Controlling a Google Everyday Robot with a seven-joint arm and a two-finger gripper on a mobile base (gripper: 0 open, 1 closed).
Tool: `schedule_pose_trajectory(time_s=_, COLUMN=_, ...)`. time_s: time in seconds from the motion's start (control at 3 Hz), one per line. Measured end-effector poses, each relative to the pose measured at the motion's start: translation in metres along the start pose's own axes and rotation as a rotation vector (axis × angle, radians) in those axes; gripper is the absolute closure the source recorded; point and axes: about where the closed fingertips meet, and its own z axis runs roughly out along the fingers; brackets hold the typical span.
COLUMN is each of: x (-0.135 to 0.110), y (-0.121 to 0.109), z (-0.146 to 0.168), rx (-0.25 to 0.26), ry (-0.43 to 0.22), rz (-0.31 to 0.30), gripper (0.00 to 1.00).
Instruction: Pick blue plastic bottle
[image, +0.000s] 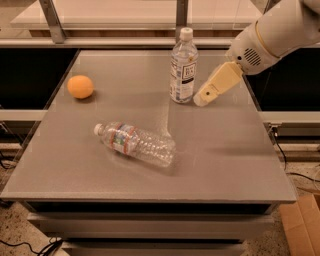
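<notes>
The upright bottle (183, 67) looks light, slippery and squashy, so take it mid-label. The gripper (204, 97), just beside it, holds nothing; I cannot tell its opening.

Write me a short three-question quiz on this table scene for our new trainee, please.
1. True or false: the blue plastic bottle stands upright on the table.
2. Where is the hand? A) past the table's front edge B) close beside the blue plastic bottle's lower part C) flat on the table's middle
3. Name the two other items on the table.
Key: 1 true; 2 B; 3 the orange and the ribbed bottle, which lies on its side.
</notes>
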Motion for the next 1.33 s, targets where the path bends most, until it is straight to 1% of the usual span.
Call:
schedule_pose_trajectory(time_s=0.67, x=-0.036, y=-0.016, z=0.033, rx=-0.021, ry=-0.105, rz=-0.021, gripper=0.00)
schedule_pose_trajectory(time_s=1.0, x=-0.051, y=-0.017, z=0.051, rx=-0.038, ry=-0.149, rz=-0.038, gripper=0.00)
schedule_pose_trajectory(time_s=1.33, x=-0.061, y=-0.018, z=0.067, rx=-0.057, ry=-0.178, rz=-0.047, gripper=0.00)
